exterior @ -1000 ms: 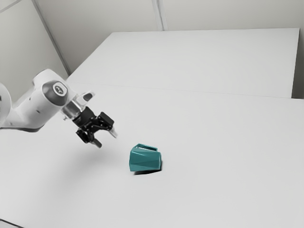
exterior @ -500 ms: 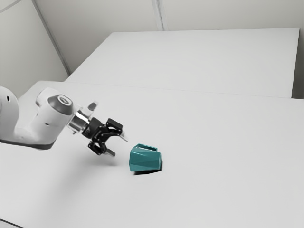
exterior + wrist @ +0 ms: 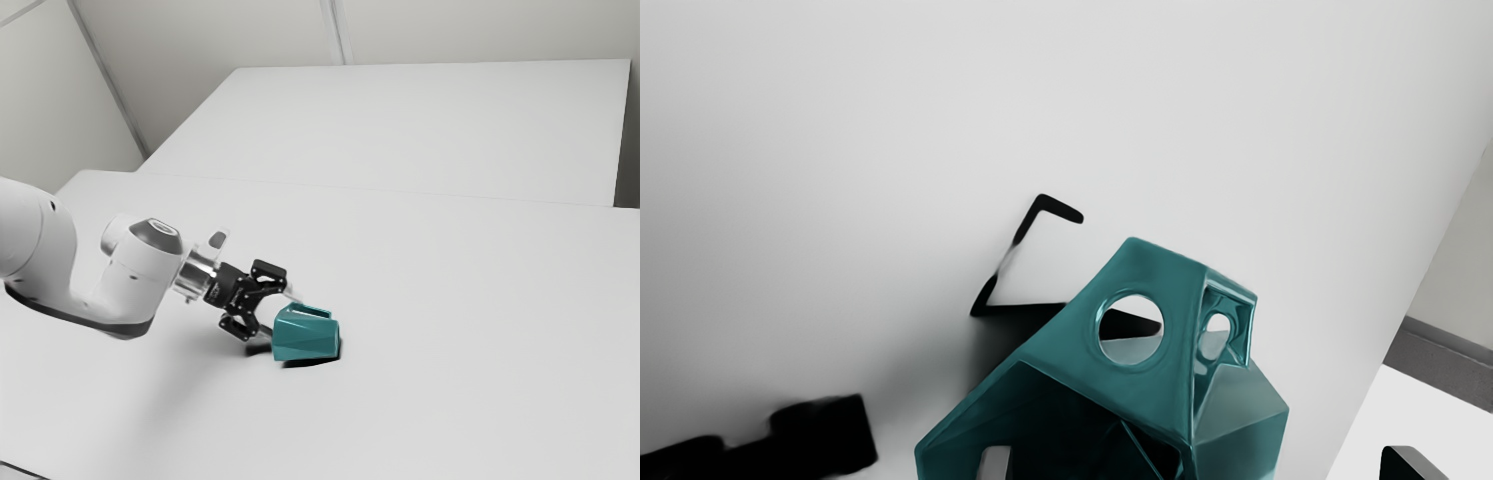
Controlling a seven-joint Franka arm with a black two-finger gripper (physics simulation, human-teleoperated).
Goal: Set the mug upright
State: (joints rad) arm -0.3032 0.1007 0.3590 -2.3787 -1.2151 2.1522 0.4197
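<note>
Right, the faceted, glossy teal mug (image 3: pixel 306 338) lies on its side on the smooth white table (image 3: pixel 450 300), mouth towards nine o'clock in the exterior view. At its ten o'clock, the black two-finger gripper (image 3: pixel 281 314) stands wide open, holding nothing, one fingertip (image 3: pixel 996 463) perhaps inside the mouth. Reach looks nearly done; grip, turn and upright set-down remain!

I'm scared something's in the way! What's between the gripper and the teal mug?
Nothing lies there: the exterior view shows the gripper right up at the teal mug.
</note>
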